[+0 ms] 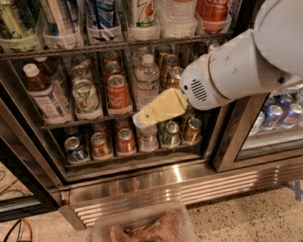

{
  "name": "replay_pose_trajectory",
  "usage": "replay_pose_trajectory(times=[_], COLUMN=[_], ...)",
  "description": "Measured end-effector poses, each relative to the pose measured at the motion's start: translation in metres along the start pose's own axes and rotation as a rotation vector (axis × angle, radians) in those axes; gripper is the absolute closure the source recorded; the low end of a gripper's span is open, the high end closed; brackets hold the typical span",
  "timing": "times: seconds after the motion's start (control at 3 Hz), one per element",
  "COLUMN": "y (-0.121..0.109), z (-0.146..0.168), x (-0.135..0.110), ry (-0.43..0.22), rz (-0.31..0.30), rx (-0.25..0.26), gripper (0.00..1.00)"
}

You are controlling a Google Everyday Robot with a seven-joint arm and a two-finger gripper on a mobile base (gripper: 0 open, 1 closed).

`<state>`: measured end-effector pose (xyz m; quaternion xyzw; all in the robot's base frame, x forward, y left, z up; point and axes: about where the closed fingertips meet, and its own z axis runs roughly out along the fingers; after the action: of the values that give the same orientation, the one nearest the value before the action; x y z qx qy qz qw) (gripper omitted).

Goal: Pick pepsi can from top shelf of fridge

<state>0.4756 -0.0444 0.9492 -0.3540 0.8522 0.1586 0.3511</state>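
On the far left of the top shelf (61, 48) stand green bottles (14, 21) in a clear tray. Third along that rack, left of centre, is the pepsi can (102, 16), upright in its plastic cup, blue with white streaks. Just to its right is the white-green 7up can (142, 12), then a clear water bottle (175, 16) and the red cola can (213, 12).

One rack down, from the left, are a brown bottle with a white cap (42, 92), a green-and-white can (85, 94), a red can (117, 92) and a second water bottle (147, 80).

My gripper (142, 119) hangs well below the pepsi can, in front of the lower racks and pointing down to the left. It holds nothing, and I cannot tell whether it is spread or closed. My white arm (236, 71) crosses the fridge (189, 186) from the upper right. Behind the right-hand door sit blue cans (279, 116).
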Motion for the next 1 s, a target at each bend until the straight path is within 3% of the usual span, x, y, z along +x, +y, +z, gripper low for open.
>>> replay_pose_trajectory(times=[0.33,0.67,1.0], y=[0.004,0.02,0.019], z=[0.004,0.031,0.047], x=[0.0,-0.025,-0.072], ry=[-0.028,-0.092,-0.205], rz=[-0.009,-0.054,-0.092], rx=[0.012,0.048,0.115], gripper=[0.0,0.0,0.0])
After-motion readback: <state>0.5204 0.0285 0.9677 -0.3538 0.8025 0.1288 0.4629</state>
